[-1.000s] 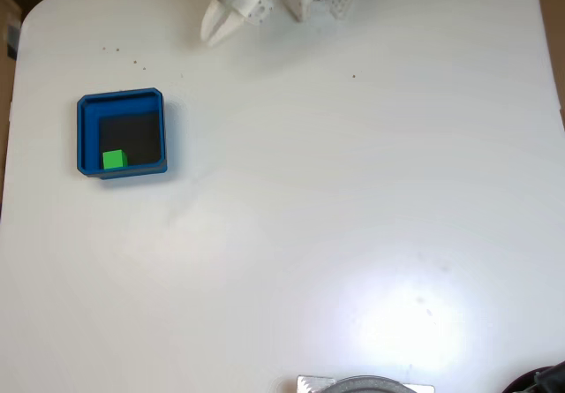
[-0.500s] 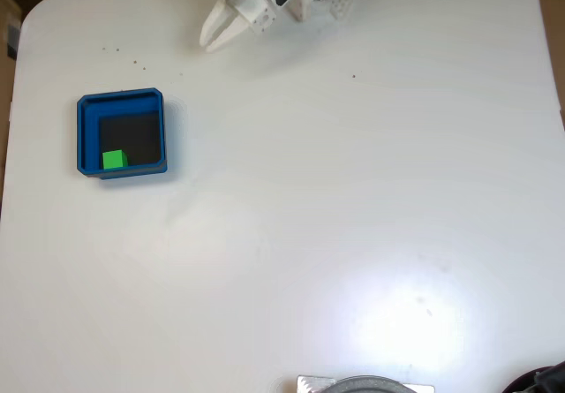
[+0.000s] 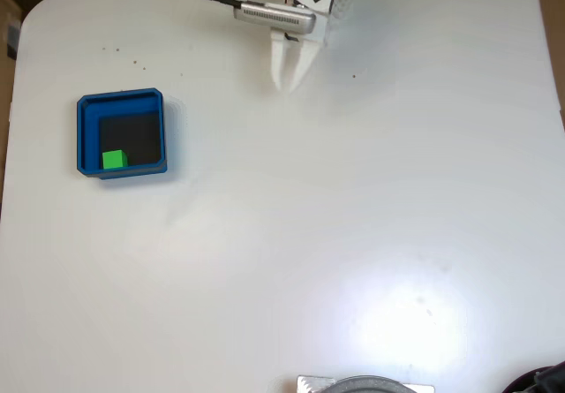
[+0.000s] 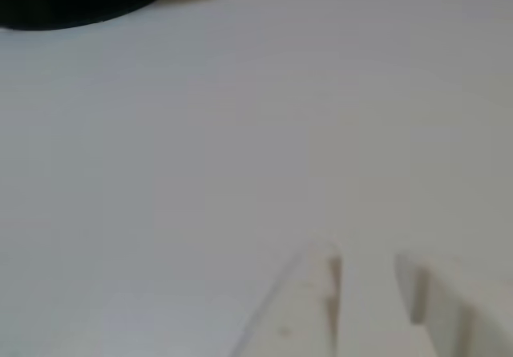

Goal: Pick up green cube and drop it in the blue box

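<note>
Our gripper (image 3: 290, 82) has swung right along the table's (image 3: 353, 234) far edge — jaws slightly parted, holding nothing. We see the cube (image 3: 113, 160) already in the box's (image 3: 121, 102) near-left corner — task looks done.

Fixed view straight down over the whole table (image 3: 353, 234), other view close, low, sharing its white top

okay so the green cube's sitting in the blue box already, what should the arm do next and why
Probably nothing more than settling back near its base. In the fixed view the green cube lies on the dark floor of the blue box, and the gripper hangs far off with jaws slightly apart and nothing between them.
</note>
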Motion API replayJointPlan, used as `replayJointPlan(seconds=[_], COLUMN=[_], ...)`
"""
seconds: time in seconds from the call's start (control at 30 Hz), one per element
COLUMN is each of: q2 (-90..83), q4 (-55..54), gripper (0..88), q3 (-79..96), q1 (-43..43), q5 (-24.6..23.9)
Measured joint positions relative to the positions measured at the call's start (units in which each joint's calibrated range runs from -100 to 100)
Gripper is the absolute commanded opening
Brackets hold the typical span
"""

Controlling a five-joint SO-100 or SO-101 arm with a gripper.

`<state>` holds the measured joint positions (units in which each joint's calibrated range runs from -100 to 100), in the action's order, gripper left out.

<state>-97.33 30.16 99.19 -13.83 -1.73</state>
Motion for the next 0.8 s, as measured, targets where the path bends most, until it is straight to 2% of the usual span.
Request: replayJointPlan(seconds=[0.3, 0.8], q2=[0.0, 0.0], q4=[0.0, 0.0], gripper=[2.3, 2.3], q3=[0.0, 0.0], q1=[14.08, 19.27], q5=[0.0, -0.05])
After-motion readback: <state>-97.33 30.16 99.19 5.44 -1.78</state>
